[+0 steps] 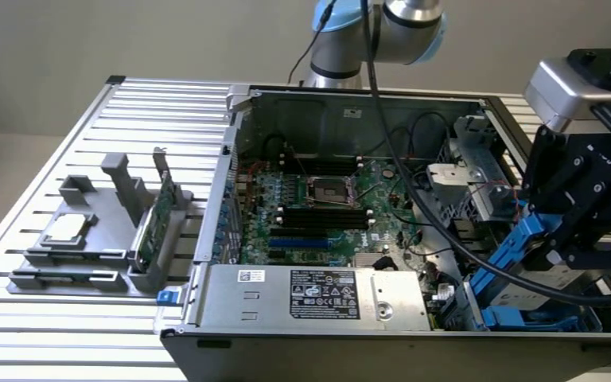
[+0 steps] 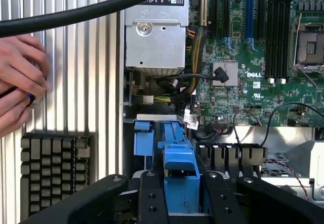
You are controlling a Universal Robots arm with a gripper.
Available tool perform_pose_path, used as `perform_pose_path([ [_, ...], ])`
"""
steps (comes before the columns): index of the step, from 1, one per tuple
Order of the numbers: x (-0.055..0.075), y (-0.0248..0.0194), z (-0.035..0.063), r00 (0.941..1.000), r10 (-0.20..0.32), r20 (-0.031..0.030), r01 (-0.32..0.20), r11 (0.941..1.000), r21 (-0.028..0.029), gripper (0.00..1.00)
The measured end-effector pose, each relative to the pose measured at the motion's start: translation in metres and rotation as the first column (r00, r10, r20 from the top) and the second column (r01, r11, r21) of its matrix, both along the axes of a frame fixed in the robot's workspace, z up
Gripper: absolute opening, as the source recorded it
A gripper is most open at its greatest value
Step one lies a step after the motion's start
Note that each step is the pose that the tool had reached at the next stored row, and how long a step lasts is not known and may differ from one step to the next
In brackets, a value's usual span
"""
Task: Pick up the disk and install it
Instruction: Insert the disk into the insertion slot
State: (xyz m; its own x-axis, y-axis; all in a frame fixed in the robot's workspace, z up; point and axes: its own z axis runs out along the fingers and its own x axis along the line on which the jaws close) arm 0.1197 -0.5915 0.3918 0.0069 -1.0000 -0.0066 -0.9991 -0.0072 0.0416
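Your pincer (image 2: 179, 179) is part closed, gripping the disk (image 2: 179, 155) by its blue carrier frame. The disk sits tilted at the drive bay, at the open computer case (image 1: 284, 334) end on the exterior view's right, beside the motherboard (image 2: 263, 77). A person's hand (image 2: 20, 82) is over the slatted table (image 2: 76, 57).

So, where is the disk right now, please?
The disk, held in the jaws at the exterior view's right, tilts over the computer case beside the power supply.

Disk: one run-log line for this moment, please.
gripper: shut on disk | disk: tilted, inside computer case, exterior view's right | hand: outside computer case
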Motion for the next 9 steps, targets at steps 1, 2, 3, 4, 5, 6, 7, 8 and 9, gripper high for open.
perform_pose_path([
  [1, 0.0000, 0.0000, -0.0011, 1.0000, 0.000, 0.0000, 0.000, 1.0000, 0.0000, 0.33],
  [2, 0.0000, -0.0001, -0.0022, 1.0000, 0.000, 0.0000, 0.000, 1.0000, 0.0000, 0.33],
  [3, 0.0000, -0.0002, -0.0034, 1.0000, 0.000, 0.0000, 0.000, 1.0000, -0.0001, 0.33],
  [4, 0.0000, -0.0002, -0.0045, 1.0000, 0.000, 0.0000, 0.000, 1.0000, -0.0001, 0.33],
  [5, 0.0000, -0.0003, -0.0055, 1.0000, 0.000, -0.0001, 0.000, 1.0000, -0.0002, 0.33],
  [6, 0.0000, -0.0004, -0.0066, 1.0000, 0.000, -0.0001, 0.000, 1.0000, -0.0001, 0.33],
  [7, 0.0000, -0.0005, -0.0077, 1.0000, 0.000, -0.0002, 0.000, 1.0000, -0.0001, 0.33],
  [8, -0.0001, -0.0006, -0.0088, 1.0000, 0.000, -0.0002, 0.000, 1.0000, -0.0001, 0.33],
  [9, -0.0002, -0.0007, -0.0101, 1.0000, 0.000, -0.0002, 0.000, 1.0000, 0.0000, 0.33],
])
